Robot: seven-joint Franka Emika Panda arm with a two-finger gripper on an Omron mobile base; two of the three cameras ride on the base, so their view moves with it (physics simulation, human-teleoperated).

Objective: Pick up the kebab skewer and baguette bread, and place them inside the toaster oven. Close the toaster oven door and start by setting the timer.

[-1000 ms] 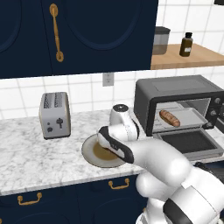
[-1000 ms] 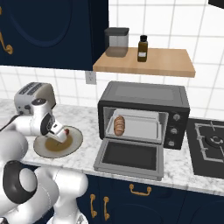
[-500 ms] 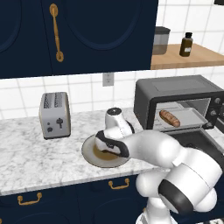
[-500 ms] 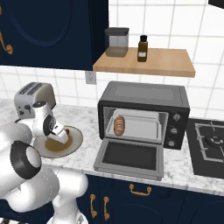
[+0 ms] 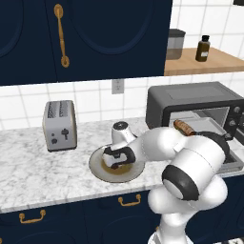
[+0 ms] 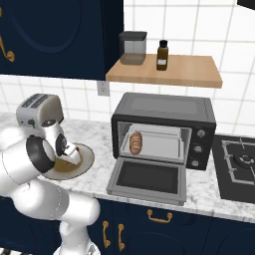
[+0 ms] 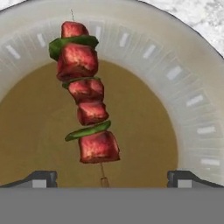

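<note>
The gripper (image 7: 112,177) is seen low over the plate (image 7: 192,87), jaws spread wide and nothing held between them. The skewer (image 7: 85,94) lies on the plate's brown centre, red meat chunks with green slices between, its stick end pointing toward the gap between the fingertips (image 7: 41,178); no contact with either tip can be made out.

From the left base view, the plate (image 5: 102,172) is set on a white marble counter (image 5: 33,174), with the hand (image 5: 119,155) hanging right over it. A silver toaster (image 5: 59,125) is parked further left on the same counter, well apart from the plate. Dark navy cabinets (image 5: 95,38) with brass handles are hung above, white tile behind, and an outlet is fixed to the wall.

On the right base view, the oven (image 6: 164,130) is found to the right of the plate (image 6: 84,162), with its door (image 6: 147,179) dropped flat and open over the counter edge. The baguette (image 6: 135,142) is already inside, resting on the tray at the left (end-on to the camera). Knobs are stacked down the oven's right side. A wooden shelf (image 6: 189,72) is mounted above, carrying a grey canister (image 6: 132,48) and a dark bottle (image 6: 162,55). A black hob (image 6: 236,167) is set into the counter at far right. Navy drawers with brass pulls run beneath.
</note>
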